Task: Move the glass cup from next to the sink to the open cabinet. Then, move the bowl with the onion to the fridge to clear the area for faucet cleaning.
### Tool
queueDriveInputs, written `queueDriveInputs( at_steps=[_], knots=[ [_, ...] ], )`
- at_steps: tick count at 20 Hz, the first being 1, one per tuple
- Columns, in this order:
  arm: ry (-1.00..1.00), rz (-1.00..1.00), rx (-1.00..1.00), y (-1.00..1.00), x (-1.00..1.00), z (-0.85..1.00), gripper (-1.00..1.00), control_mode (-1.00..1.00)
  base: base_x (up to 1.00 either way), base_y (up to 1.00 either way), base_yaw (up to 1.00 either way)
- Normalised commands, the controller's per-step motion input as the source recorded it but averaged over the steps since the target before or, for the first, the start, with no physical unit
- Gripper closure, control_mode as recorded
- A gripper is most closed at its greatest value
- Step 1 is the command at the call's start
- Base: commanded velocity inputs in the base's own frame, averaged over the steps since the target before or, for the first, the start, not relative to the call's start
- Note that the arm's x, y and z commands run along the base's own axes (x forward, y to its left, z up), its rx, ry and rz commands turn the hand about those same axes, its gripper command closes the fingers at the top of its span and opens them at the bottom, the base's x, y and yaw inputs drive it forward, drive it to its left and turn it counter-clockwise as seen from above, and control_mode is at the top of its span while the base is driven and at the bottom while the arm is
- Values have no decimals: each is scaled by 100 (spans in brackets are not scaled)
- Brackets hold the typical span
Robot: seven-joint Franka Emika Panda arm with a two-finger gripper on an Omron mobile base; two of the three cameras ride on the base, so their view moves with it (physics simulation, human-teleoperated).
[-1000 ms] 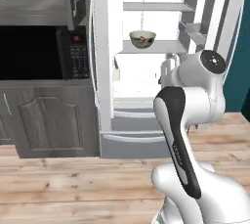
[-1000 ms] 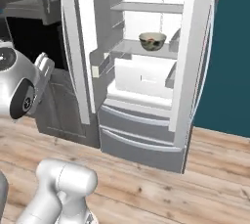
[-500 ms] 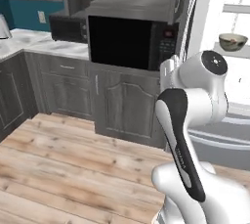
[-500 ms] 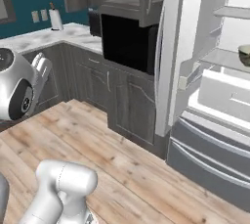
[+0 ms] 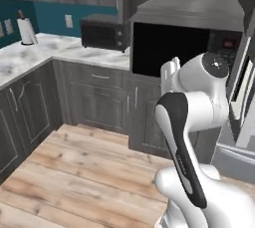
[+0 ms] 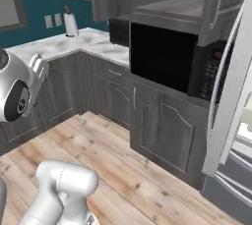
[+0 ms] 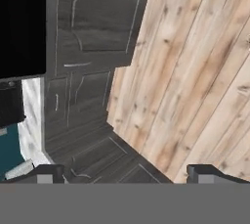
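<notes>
1. fridge (image 6: 231, 96) stands at the right edge of the right base view, its door swung open beside the black microwave (image 6: 170, 54); the bowl's place inside falls outside these frames.
2. tool (image 7: 127, 174) has its two tips spread wide with nothing between them, aimed at the wooden floor (image 7: 195, 71) and base cabinets (image 7: 93, 27).
3. judged from this, the fridge lies to the arm's right, away from where the tool points.

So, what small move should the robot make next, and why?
Probably drive the base left along the white marble counter, seeking its next item: the end effector is open and empty, aimed at plank floor and dark grey base cabinets beside the black microwave.
</notes>
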Motion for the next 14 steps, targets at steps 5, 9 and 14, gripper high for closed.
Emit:
queueDriveInputs(
  at_steps=[5,9,14],
  knots=[
    [0,0,0,0,0,0,-100,100,62,58,48],
    [0,0,0,0,0,0,-100,100,28,38,69],
    [0,0,0,0,0,0,-100,100,9,23,80]
  ],
)
